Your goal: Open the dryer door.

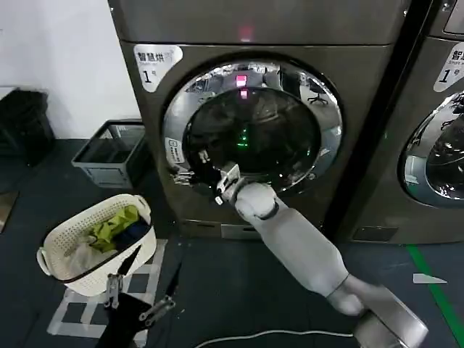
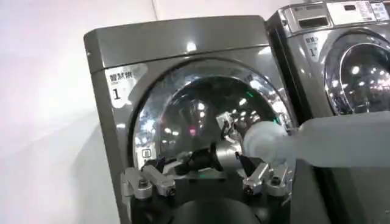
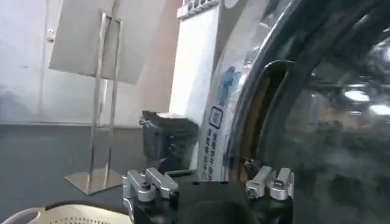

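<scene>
Dryer [image 1: 254, 29] first, since it's the biggest thing here: grey front-loader dead ahead of me, with a twin machine [image 1: 435, 145] standing just beside it at 3 o'clock. The dryer door [image 1: 319, 94], that big chrome-ringed porthole with dark glass, sits square in the dryer's front and looks shut, though in my right wrist view I can see a dark gap along its edge, so maybe it's just cracked.

The whole move hangs on this: my right gripper [image 1: 206, 174] is up against the door's ring at roughly 8 o'clock on the porthole, the latch side by my guess, so the hinge should be over at 3 o'clock and the door ought to swing out toward me and off that way. My right arm is the near one by far.

Right jaws: they're spread, not closed on anything.

My left gripper [image 1: 141, 293] hangs low at about 7 o'clock from the door, well apart from it, fingers spread and holding nothing.

Smaller stuff: a white laundry basket [image 1: 54, 250] on the floor near that left gripper, and a grey crate [image 1: 94, 168] behind it.
</scene>
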